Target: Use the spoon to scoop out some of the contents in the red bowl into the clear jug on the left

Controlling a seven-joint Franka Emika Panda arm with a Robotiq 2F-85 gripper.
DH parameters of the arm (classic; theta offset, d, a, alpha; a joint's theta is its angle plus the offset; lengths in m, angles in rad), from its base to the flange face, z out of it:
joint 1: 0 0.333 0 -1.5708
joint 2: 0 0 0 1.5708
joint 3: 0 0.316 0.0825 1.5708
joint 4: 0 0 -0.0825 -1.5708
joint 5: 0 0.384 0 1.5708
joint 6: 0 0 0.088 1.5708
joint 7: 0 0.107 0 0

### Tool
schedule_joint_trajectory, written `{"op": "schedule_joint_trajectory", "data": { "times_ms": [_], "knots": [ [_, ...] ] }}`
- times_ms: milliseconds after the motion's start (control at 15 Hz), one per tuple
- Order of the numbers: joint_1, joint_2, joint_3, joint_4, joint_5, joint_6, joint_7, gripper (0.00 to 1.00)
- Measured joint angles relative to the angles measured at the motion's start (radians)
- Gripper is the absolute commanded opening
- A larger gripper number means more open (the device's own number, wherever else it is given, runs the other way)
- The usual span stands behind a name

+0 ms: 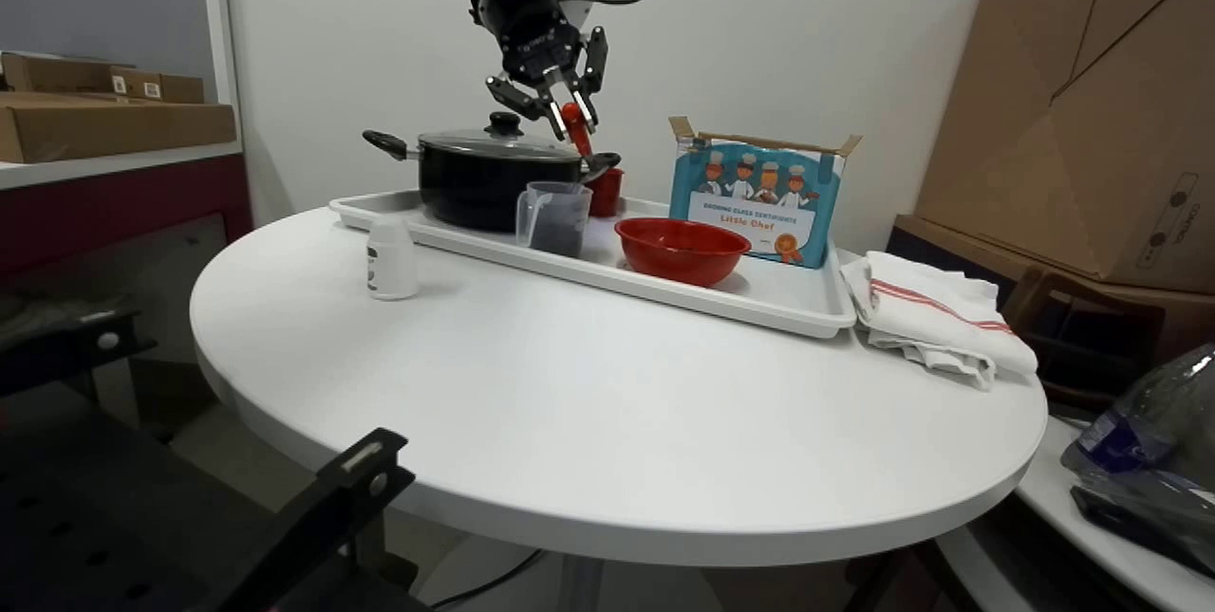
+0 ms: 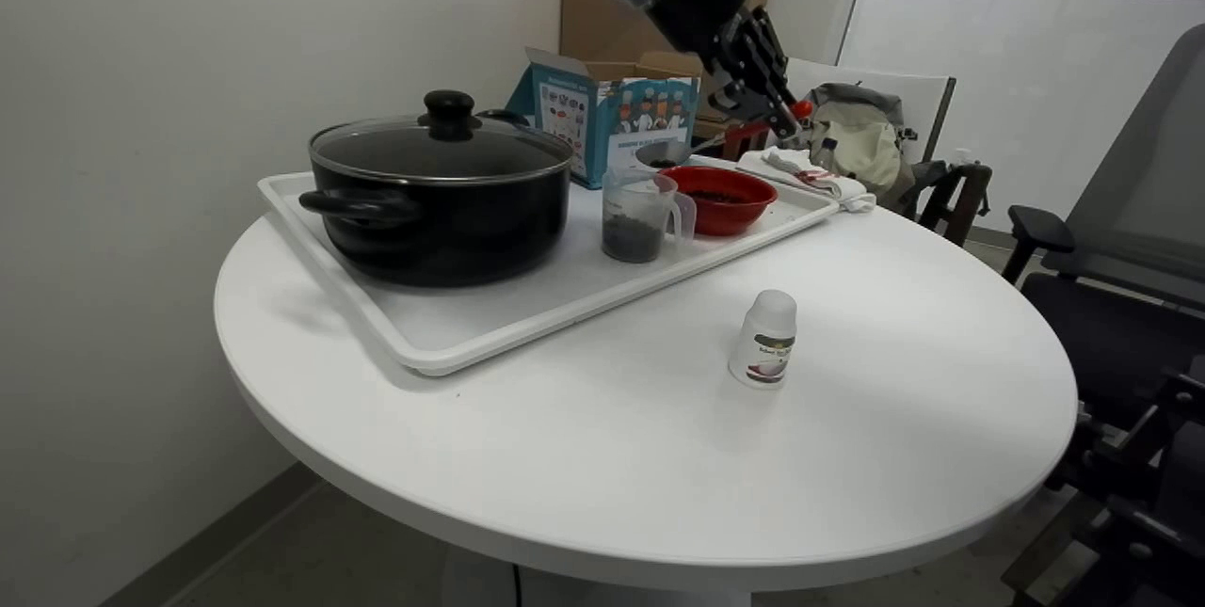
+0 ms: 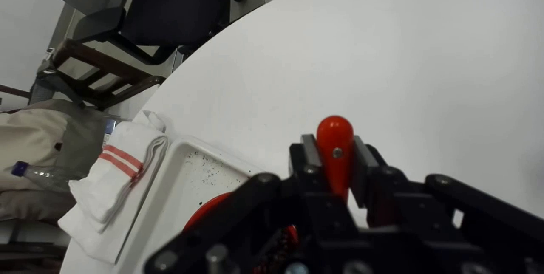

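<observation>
My gripper (image 1: 576, 119) is shut on the red handle of the spoon (image 2: 748, 131); the handle shows between the fingers in the wrist view (image 3: 335, 151). The spoon's metal head (image 2: 664, 153) is raised above the tray, near the jug's rim, and holds some dark contents. The red bowl (image 1: 679, 253) sits on the tray with dark bits inside (image 2: 717, 197). In the wrist view the gripper hides most of the bowl (image 3: 208, 209). The clear jug (image 2: 638, 212) stands between the red bowl and the black pot, with dark contents in its lower part.
A black lidded pot (image 2: 442, 212) stands on the white tray (image 1: 797, 294). A small red cup (image 1: 607, 193) and a blue box (image 1: 753, 199) are behind. A white shaker (image 2: 764, 343) stands on the table before the tray. A folded towel (image 1: 930, 308) lies beside the tray.
</observation>
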Motion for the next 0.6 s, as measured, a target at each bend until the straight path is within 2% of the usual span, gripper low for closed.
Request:
{"op": "schedule_joint_trajectory", "data": {
  "times_ms": [600],
  "knots": [
    [0.022, 0.001, 0.012, -0.002, -0.051, -0.013, 0.011, 0.1]
  ]
}}
